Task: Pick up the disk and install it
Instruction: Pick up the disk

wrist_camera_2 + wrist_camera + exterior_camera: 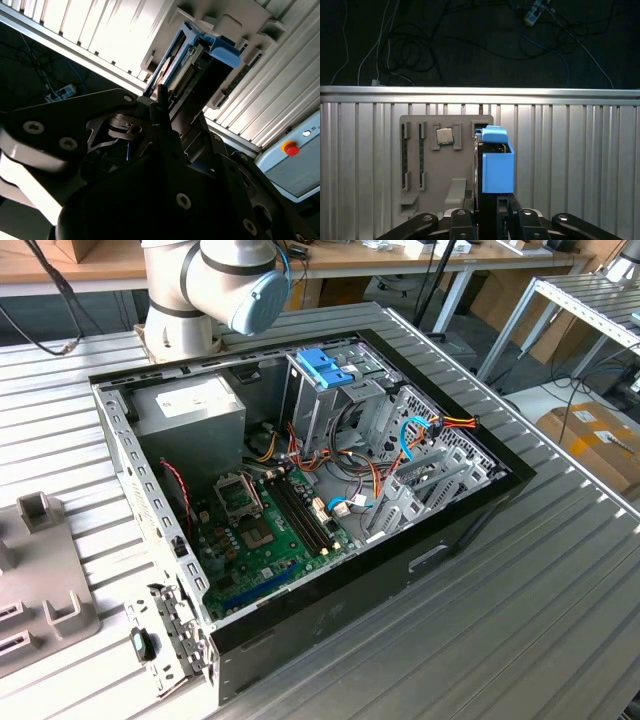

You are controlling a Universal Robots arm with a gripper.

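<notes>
The disk (pixel 497 165) stands on edge between my gripper's fingers, its light-blue plastic rail facing the first wrist view. My gripper (pixel 490 207) is shut on the disk. In the second wrist view the disk (pixel 192 62) shows its connector edge and a blue rail end, right over the grey parts holder (pixel 220 25). In the first wrist view the holder (pixel 425 165) lies directly behind the disk. I cannot tell whether the disk still touches it. The open computer case (pixel 300 490) lies on the table in the exterior view.
Inside the case are a metal drive cage topped by a blue bracket (pixel 325 365), a grey power-supply box (pixel 190 405), the green motherboard (pixel 255 530) and loose cables (pixel 420 435). The grey holder (pixel 40 580) sits at the exterior view's left. A processor chip (pixel 445 135) rests on it.
</notes>
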